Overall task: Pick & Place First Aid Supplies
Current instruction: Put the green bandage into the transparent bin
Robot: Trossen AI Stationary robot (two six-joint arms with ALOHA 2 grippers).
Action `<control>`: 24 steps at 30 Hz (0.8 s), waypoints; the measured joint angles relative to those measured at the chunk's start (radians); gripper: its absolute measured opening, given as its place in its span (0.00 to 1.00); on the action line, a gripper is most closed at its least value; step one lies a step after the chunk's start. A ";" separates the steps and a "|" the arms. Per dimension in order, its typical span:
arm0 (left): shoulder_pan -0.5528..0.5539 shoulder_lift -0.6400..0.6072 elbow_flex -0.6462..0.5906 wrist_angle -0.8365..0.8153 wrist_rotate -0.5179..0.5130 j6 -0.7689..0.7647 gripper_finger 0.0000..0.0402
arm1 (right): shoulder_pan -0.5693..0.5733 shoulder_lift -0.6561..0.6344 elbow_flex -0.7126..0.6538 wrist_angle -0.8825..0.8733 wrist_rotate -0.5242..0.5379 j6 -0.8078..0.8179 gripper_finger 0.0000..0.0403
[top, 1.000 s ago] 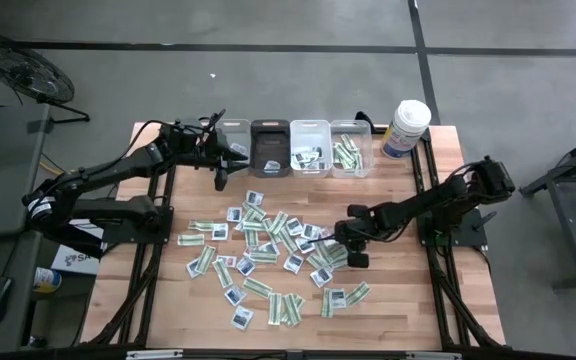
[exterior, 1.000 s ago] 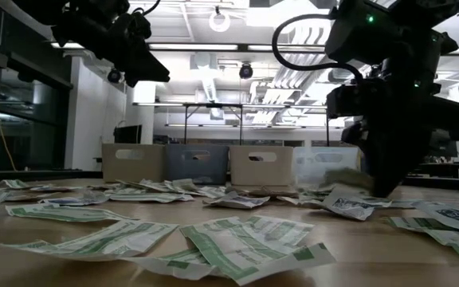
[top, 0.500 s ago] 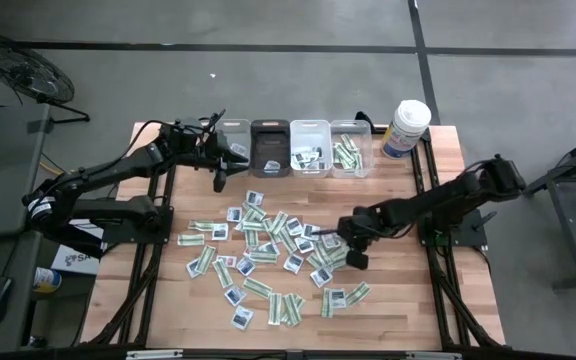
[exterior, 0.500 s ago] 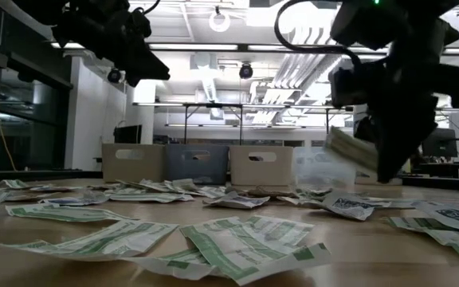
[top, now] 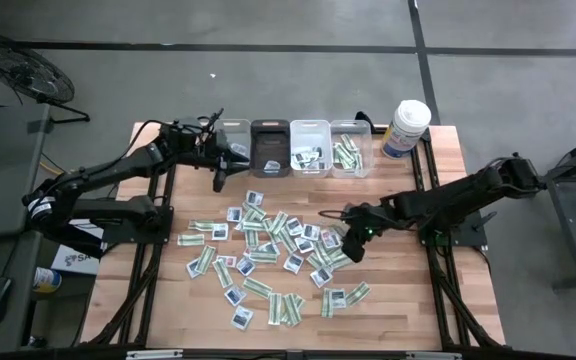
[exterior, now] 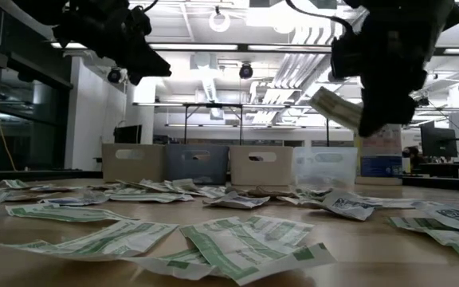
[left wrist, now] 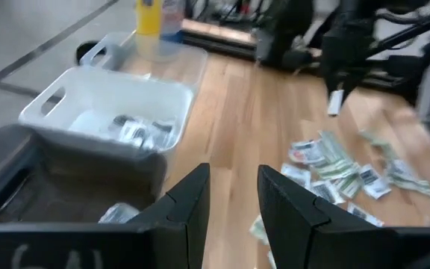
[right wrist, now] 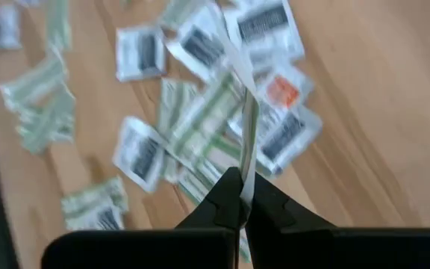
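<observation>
In the high view, the right tool (top: 352, 236) hangs over the right edge of the scattered first aid supplies (top: 268, 255) that lie across the middle of the wooden table (top: 408, 290). The left tool (top: 230, 158) waits at the far left, beside four bins (top: 293, 147).

In the low view, the right tool (exterior: 373, 119) is raised above the table, pinching a green-and-white packet (exterior: 335, 107) that tilts in the air.

In the left wrist view, the left tool (left wrist: 230, 196) shows its fingers parted with nothing between them, just above the dark bin (left wrist: 21, 187).

In the right wrist view, the right tool (right wrist: 241, 190) is closed on the thin edge of the packet (right wrist: 248, 127), above the loose packets.
</observation>
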 joint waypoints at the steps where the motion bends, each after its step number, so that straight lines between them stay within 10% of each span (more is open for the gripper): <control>1: 0.000 0.003 0.000 0.028 0.016 -0.001 0.28 | -0.007 -0.006 0.000 0.013 0.001 0.000 0.00; 24: -0.137 0.355 0.000 0.693 0.172 -0.128 0.28 | -0.295 -0.017 0.002 0.498 0.246 -0.107 0.00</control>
